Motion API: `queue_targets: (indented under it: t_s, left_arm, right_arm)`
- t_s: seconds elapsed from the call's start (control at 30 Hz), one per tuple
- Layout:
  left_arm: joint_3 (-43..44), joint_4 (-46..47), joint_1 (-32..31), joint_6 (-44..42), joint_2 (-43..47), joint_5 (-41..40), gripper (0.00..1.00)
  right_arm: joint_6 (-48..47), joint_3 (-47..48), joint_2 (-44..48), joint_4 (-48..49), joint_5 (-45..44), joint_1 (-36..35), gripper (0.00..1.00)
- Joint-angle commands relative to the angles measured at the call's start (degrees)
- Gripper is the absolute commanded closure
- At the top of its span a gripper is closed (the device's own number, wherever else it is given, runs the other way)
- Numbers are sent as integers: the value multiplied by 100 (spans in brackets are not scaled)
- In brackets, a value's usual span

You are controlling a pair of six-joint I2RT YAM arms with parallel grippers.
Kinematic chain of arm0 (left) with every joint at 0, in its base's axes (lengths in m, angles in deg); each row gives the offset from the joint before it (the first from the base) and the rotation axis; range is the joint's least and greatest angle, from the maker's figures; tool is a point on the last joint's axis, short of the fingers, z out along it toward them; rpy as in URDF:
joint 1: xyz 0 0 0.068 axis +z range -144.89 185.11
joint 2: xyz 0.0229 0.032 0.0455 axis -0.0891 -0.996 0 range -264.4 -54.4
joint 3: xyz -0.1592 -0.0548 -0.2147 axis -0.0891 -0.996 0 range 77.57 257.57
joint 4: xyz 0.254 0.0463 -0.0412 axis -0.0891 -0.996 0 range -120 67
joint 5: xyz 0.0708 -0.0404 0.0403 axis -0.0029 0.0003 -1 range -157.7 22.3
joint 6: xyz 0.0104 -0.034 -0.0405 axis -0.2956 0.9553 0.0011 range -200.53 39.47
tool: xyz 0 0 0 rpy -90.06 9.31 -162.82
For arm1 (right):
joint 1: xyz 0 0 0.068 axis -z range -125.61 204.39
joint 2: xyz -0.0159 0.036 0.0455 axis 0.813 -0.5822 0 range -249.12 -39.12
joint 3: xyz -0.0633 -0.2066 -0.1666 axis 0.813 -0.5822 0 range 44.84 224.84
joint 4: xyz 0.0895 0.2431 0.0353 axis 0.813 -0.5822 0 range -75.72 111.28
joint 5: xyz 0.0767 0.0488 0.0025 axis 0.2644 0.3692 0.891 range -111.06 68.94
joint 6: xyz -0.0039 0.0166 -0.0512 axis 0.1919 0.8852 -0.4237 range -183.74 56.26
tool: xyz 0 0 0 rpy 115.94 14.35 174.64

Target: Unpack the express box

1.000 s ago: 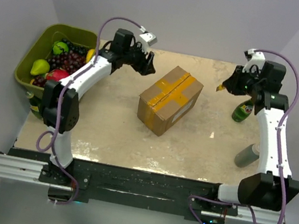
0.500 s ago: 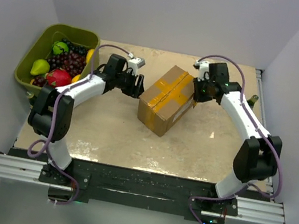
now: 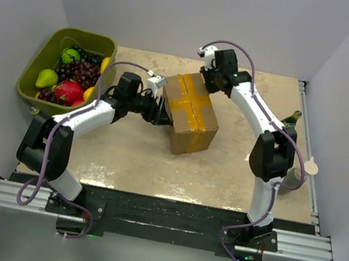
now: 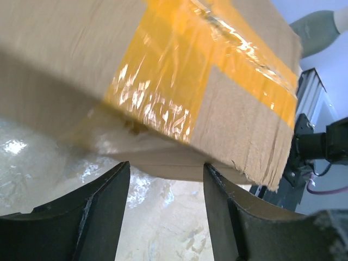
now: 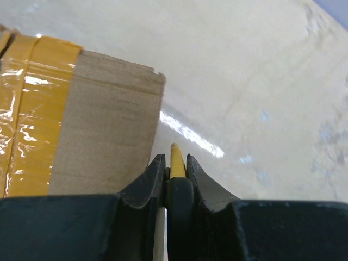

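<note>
Cardboard express box [image 3: 191, 110] sits mid worktop [image 3: 123, 155]. Our left gripper [image 4: 165, 176] gapes wide at its 9 o'clock; our right gripper [image 5: 175, 160] pinches a yellow tool [image 5: 176, 151] at 12. Unbraced, we judge the box could skid under it.

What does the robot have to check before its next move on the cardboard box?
1. Right gripper holds the yellow tool: ok, shut on it.
2. Tool tip on the tape: not ok, it points past the express box corner, over the table.
3. Left gripper steadying the box: cannot tell; it is open at the box's side.
4. Flaps freed: not ok, the tape looks unbroken.
5. Fruit bin apart from the box: ok.
</note>
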Motion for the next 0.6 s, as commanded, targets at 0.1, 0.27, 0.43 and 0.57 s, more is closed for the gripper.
queue_targets:
  t_s: [0.1,0.27,0.43,0.57]
  left_arm:
    - [56,477,-98,57,105,629,39]
    - [1080,-1329,-89,-1535,52,1875,41]
    - [2392,-2891,288,-2906,193,2029,39]
    - [3113,-2083,876,-2274,-122,1054,38]
  right_arm:
    - [-56,1117,-725,358,860,-525,100]
    - [14,1862,-1218,508,1160,-552,100]
    - [111,2235,-817,693,529,-324,100]
    - [155,1524,113,553,361,228,100]
